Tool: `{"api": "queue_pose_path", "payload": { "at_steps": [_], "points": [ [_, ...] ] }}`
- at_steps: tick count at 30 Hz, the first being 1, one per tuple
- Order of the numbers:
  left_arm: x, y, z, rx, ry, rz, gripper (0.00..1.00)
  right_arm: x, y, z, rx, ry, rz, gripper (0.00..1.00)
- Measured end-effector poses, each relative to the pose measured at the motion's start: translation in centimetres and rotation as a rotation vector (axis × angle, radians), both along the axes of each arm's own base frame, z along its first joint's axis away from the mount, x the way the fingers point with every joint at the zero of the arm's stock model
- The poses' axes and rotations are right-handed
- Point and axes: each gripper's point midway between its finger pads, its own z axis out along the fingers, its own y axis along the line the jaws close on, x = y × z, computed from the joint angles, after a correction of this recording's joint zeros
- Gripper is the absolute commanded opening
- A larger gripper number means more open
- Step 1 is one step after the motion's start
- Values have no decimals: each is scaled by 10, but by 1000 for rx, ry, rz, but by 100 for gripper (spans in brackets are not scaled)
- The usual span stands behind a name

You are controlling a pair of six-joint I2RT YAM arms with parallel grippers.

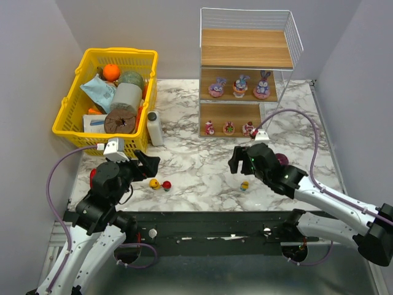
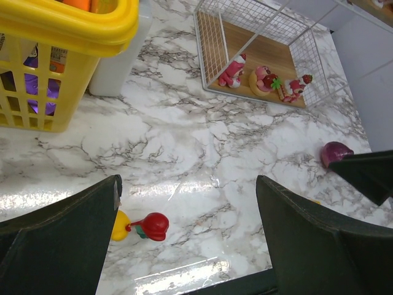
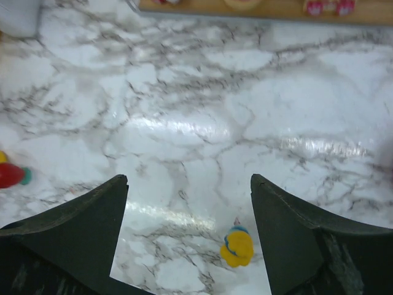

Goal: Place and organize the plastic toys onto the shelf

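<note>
**Top external view**
- Shelf [image 1: 245,74]: stands at the far side of the table [image 1: 196,153]. The top board is bare.
- Purple bunny figurines [image 1: 217,87] [image 1: 241,86] [image 1: 263,85]: three, upright in a row on the middle board.
- Tiny pink-red figurines [image 1: 210,128] [image 1: 228,128] [image 1: 248,129]: three, in a row on the bottom board.
- Yellow-haired doll [image 1: 155,183] and red-haired doll [image 1: 166,185]: on the marble just beside each other, close under my left gripper [image 1: 147,165].
- Second yellow-haired doll [image 1: 244,185]: on the marble near my right gripper [image 1: 236,160].
- Purple ball [image 1: 281,159]: on the table, partly hidden behind my right arm.
- Yellow basket [image 1: 104,98]: far left and full of goods, with a white bottle [image 1: 155,128] standing at its right side.

**Left wrist view**
- My left gripper [image 2: 187,181]: fingers spread wide with nothing between them, hovering over the marble.
- Red-haired doll [image 2: 153,225]: lying on its side by my left-hand finger [image 2: 61,246]. The yellow-haired doll [image 2: 120,226] touches it and is half hidden by that finger.
- Tiny pink-red figurines [image 2: 233,70]: in view on the bottom board of the shelf [image 2: 258,49].

**Right wrist view**
- My right gripper [image 3: 189,181]: fingers well apart and holding nothing.
- Second yellow-haired doll [image 3: 237,247]: on the marble between my fingers, nearer the right-hand one and touching neither.
- Red-haired doll [image 3: 11,174]: at the left edge.
- Shelf [image 3: 245,9]: only the front edge of the bottom board shows, along the top of the view.
</note>
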Motion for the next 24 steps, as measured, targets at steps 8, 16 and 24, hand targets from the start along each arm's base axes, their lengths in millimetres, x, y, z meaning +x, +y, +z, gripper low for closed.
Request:
{"api": "queue_pose_path", "payload": {
  "at_steps": [8, 16, 24],
  "points": [
    [-1, 0, 1, -2, -5, 0, 99, -49, -3, -63, -24, 108, -71, 83],
    [-1, 0, 1, -2, -5, 0, 99, -61, -24, -82, -68, 70, -280, 83],
    [-1, 0, 1, -3, -6, 0, 99, -65, -43, -102, -149, 66, -409, 81]
  ]
}}
